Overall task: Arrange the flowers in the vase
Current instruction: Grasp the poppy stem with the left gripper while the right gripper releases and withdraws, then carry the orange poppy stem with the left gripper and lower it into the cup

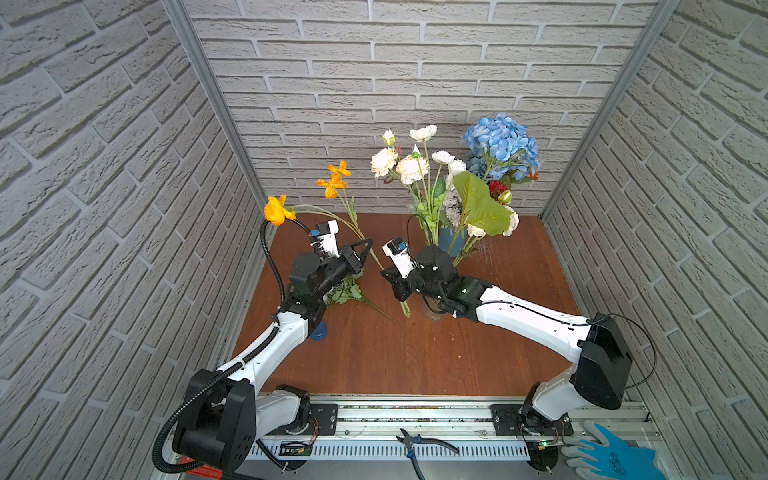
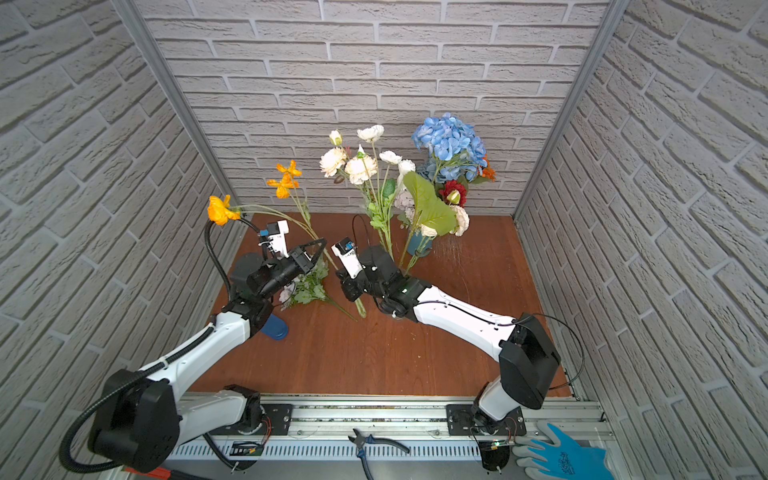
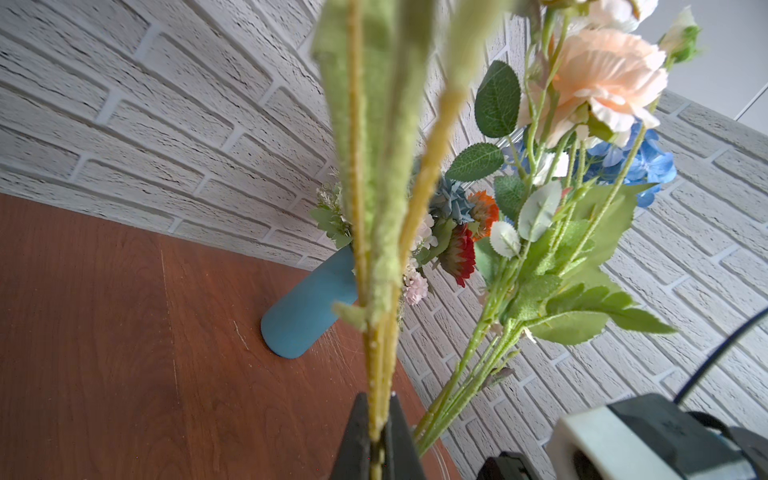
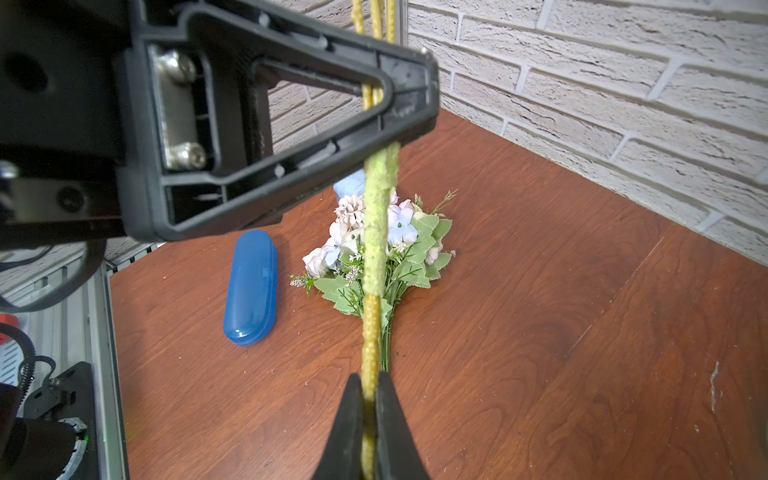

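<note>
Vase (image 1: 451, 245), blue and matte, is being seen upright at the back of the wooden table (image 1: 415, 365). It is being filled by a dusty-blue rose (image 3: 451, 203), an orange daisy (image 3: 484, 210), a red daisy (image 3: 459, 257) and pale lilac-white clusters. Blue hydrangea (image 1: 500, 141) and cream-white roses (image 1: 409, 168) are being carried taller, just beside it. Their stems are being hidden behind the right arm, above a clear glass base (image 1: 432, 313), so their container cannot be told. Blue plastic case (image 4: 249, 286) is being seen closed and flat, partly under the left arm; contents hidden.

Orange flower bunch (image 1: 332, 185) is being held off the table, tilted, by both grippers.
- Left gripper (image 3: 379, 401) is being pressed fully shut on the stem partway up.
- Right gripper (image 4: 369, 380) is being closed about the stem's lower end, a jaw touching it on either side.
- Three orange blooms are being leaned toward the left wall, well apart from the vase.
- Stem is being seen as fuzzy and yellow-green, splitting into thin stalks above the left gripper.

Lilac-white bunch (image 4: 419, 245) is being seen flat on the table beneath the held stem, just beside the case. Its green leaves are being fanned under pale blooms.
</note>
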`<action>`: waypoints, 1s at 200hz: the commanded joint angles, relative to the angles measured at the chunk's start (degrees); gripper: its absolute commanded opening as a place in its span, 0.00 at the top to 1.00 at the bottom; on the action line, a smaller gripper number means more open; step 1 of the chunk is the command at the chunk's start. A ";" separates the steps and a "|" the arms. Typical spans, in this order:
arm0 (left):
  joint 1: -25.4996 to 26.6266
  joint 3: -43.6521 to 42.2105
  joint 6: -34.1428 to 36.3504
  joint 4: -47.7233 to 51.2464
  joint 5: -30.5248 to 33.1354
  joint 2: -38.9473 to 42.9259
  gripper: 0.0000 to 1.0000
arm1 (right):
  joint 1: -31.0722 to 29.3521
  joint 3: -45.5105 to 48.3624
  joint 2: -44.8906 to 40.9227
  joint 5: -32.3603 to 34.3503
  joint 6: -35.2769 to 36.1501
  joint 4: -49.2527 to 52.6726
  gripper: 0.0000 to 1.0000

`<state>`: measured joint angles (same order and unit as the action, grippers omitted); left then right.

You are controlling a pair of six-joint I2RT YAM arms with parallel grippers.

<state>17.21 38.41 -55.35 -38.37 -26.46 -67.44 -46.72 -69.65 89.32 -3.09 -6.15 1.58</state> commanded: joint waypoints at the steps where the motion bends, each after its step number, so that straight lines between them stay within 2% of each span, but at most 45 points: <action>1: -0.24 2.13 1.86 -1.50 -0.52 1.71 1.00 | -0.61 -1.04 -0.81 1.53 1.79 -0.26 0.60; 22: -0.37 3.04 4.82 2.06 0.08 4.32 1.00 | -0.53 0.63 -3.58 5.73 3.38 0.41 0.40; 45: -0.26 4.38 8.15 5.94 0.71 7.55 1.00 | -0.53 2.93 -7.51 14.09 3.53 2.41 0.34; 80: 1.43 6.57 9.47 5.59 -1.80 10.62 1.00 | -0.38 6.82 -14.06 23.47 3.72 5.39 0.33; 115: 6.81 10.10 11.35 3.40 -2.11 10.86 1.00 | -0.04 10.38 -19.96 27.40 0.69 9.83 0.33; 143: 12.36 13.82 16.48 3.27 -0.86 10.30 1.00 | 0.38 13.91 -25.39 30.13 -0.69 11.13 0.33; 200: 21.09 19.77 27.17 -0.25 3.31 4.41 1.00 | 4.58 19.62 -33.57 42.11 -6.96 13.62 0.31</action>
<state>35.83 55.96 -35.00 -33.39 -25.82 -60.34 -44.36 -51.57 58.30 31.51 -8.54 14.22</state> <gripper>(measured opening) 0.071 0.682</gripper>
